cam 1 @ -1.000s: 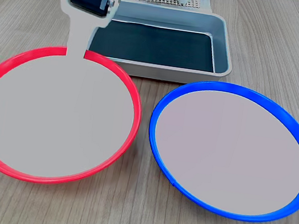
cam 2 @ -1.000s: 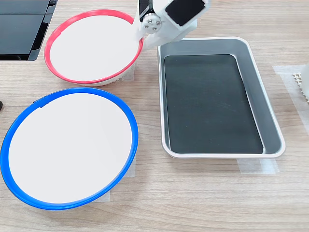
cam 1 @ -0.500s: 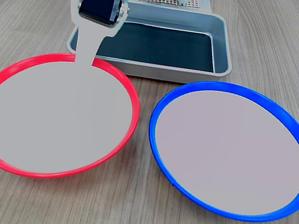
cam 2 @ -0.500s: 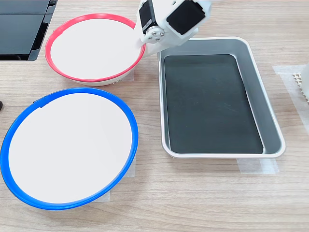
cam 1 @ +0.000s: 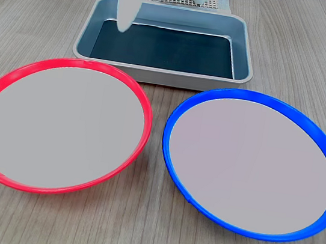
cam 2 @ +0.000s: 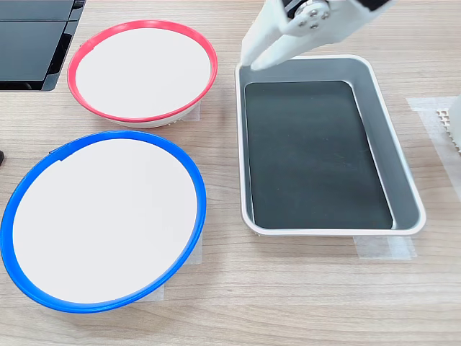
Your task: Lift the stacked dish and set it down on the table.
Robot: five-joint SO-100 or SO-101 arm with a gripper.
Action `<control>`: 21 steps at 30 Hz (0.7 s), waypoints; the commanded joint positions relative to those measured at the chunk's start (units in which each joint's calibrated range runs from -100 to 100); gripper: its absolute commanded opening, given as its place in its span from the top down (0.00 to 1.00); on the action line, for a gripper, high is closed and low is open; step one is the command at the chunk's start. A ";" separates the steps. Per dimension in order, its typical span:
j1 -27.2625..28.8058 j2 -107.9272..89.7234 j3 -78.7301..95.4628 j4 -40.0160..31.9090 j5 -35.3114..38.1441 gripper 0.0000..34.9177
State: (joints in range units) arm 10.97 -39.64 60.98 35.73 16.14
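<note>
We see the gripper point(cam 2: 258, 59) empty, fingers seemingly pressed together, above the grey tray's point(cam 2: 403, 180) near corner, while the red-rimmed dish point(cam 2: 142, 71) rests on the table point(cam 2: 288, 288) beside that tray, toward the second exterior view's left.

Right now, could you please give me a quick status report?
Gripper empty, above grey metal tray. Red-rimmed round plate on wood-grain table, beside blue-rimmed plate. Nothing in the way.

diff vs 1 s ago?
The pincer let go of the red-rimmed plate and moved off its rim to above the metal tray's corner. The plate settled slightly and now rests on the table. The blue-rimmed plate and the tray stayed put.
</note>
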 commanded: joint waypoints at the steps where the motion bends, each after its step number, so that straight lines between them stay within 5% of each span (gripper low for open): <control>1: -3.30 -17.63 8.34 -1.35 -7.23 1.00; 7: -8.48 -41.00 28.64 -5.39 -13.24 1.00; 21: -9.23 -59.33 39.02 11.78 -15.78 1.00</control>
State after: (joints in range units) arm 0.62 -98.64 100.00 44.29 0.66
